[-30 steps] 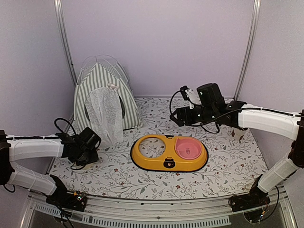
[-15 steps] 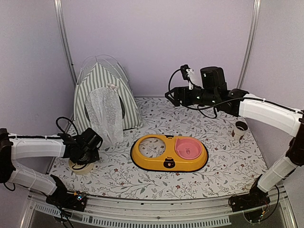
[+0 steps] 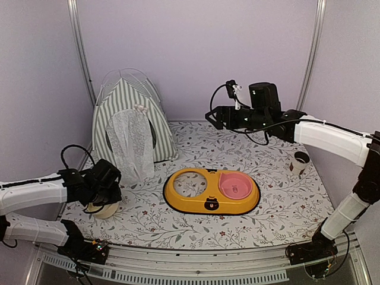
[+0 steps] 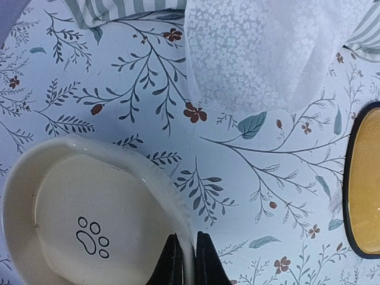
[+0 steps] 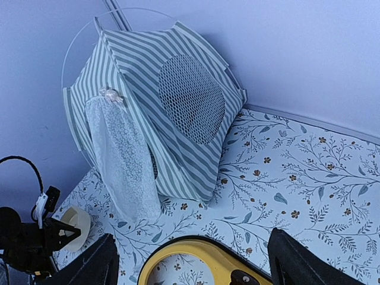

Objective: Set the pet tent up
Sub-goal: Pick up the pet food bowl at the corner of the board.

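At the near left of the floral worktop [image 3: 249,221], the left gripper [image 4: 186,249] is pressed together on the rim of a cream bowl [image 4: 89,225] with a paw print inside; the tent's door flap hangs just beyond this bowl. In the middle lies a yellow double feeder [image 3: 211,191] with a pink dish in it, and a cup [image 3: 300,161] stands to the right. The pet tent [image 3: 127,116] stands upright in the far left corner against the back wall, its white mesh door flap [image 3: 130,142] hanging down and its round grey mesh window [image 5: 191,98] on the side. The right gripper [image 3: 214,117] hovers in the air to the tent's right, well apart from it, fingers spread wide and holding nothing.
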`<state>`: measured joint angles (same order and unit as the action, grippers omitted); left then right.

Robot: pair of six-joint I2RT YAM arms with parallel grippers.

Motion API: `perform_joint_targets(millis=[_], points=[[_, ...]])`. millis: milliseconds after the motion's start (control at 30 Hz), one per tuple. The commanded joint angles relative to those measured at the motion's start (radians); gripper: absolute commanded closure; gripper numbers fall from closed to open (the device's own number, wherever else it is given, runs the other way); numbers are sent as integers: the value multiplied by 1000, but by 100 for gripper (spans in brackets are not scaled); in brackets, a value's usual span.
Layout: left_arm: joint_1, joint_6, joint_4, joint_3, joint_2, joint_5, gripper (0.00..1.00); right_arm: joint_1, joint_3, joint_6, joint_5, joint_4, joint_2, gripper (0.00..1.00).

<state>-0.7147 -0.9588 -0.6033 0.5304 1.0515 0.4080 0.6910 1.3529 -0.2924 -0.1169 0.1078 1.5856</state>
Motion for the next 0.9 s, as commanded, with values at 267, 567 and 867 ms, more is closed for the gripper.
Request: perform_joint_targets(millis=[267, 567, 867], points=[[-150, 40, -31, 154, -15, 44, 100, -18, 36, -44, -19, -39, 3, 11], [-305, 68, -14, 300, 140, 83, 100, -25, 21, -46, 0, -26, -26, 9], [-375, 171, 23, 454, 312, 63, 100, -28, -25, -48, 23, -20, -69, 9]])
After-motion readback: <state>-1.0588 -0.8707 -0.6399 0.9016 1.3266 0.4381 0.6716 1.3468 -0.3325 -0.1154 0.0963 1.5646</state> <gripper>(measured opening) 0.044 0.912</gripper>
